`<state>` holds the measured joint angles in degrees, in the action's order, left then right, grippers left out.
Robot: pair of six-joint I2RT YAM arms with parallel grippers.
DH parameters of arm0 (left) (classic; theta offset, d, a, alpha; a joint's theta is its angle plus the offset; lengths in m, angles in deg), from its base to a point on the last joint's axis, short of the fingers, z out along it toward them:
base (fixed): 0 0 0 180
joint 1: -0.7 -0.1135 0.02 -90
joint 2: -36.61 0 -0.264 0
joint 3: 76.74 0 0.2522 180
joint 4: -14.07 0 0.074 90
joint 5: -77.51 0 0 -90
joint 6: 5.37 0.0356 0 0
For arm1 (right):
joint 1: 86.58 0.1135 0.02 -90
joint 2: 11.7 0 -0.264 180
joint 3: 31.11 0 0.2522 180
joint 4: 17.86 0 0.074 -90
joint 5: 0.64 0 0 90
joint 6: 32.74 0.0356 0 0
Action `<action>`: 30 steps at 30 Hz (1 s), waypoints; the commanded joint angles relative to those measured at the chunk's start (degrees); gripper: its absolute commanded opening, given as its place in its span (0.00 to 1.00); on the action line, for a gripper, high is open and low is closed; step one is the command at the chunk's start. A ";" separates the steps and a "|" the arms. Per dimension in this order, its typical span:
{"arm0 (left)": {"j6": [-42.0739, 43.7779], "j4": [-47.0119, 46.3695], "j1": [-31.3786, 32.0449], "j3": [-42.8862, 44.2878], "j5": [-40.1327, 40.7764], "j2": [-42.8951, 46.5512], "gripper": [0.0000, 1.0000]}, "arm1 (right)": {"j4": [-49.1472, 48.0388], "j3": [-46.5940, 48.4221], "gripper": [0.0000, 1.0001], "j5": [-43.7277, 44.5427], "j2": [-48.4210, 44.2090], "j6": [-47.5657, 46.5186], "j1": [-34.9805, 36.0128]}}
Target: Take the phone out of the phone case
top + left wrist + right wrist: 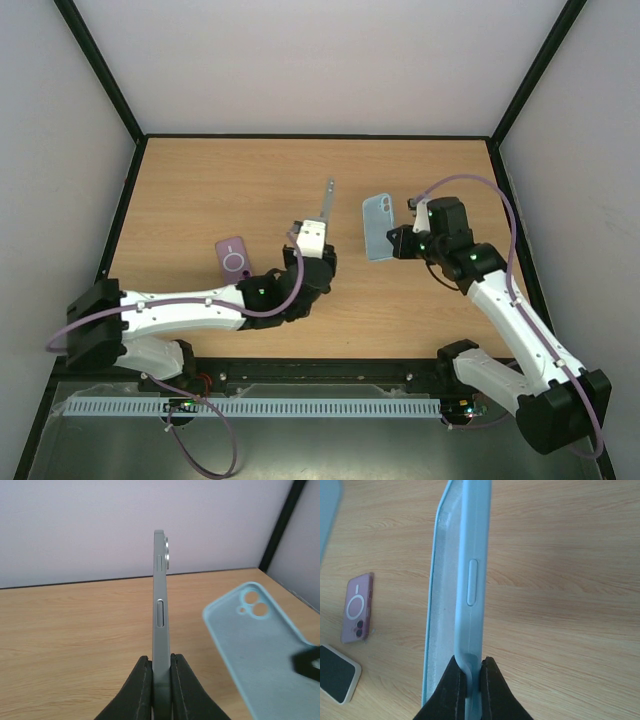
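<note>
Top external: left arm (190,308) raised, outstretched.

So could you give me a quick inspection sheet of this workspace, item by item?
Surface: wooden table, light grain.
Job's things: phone is out of its light blue case; the two are apart, both held up off the table.
Clutter: purple phone or case lying flat; a black-and-cream item near it, seen only in the right wrist view.
Grippers: left claw shut on the phone's end; right claw shut on the case's side wall.
Cables: purple cables looped along both arms.
Surroundings: pale walls with black frame edges.
</note>
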<state>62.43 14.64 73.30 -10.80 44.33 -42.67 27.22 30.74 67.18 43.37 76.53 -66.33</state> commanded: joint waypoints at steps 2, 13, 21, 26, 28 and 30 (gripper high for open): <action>-3.23 2.26 -0.81 -4.90 2.61 5.92 0.02 | 3.66 8.61 0.02 7.47 3.37 -6.20 0.13; -10.44 13.70 -0.27 -10.34 0.04 10.46 0.03 | 3.42 10.66 0.02 2.43 19.08 -24.68 -12.14; -12.49 19.67 -0.35 -9.33 -2.88 7.22 0.02 | -0.94 8.27 0.02 3.26 22.62 -27.84 -17.16; -11.33 19.81 -0.35 -9.24 -2.39 5.99 0.02 | -7.01 4.21 0.02 4.40 24.00 -28.53 -21.40; -10.44 19.82 -0.49 -8.72 -1.74 4.82 0.02 | -7.20 4.50 0.02 1.20 26.90 -28.98 -24.07; -9.67 20.56 -1.01 -7.52 -1.60 2.63 0.02 | -6.55 5.36 0.02 -1.81 29.85 -29.55 -26.44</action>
<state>51.29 34.86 72.77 -20.92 40.09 -37.23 23.74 35.70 69.74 68.75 48.79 -88.98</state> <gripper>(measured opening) 0.057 0.023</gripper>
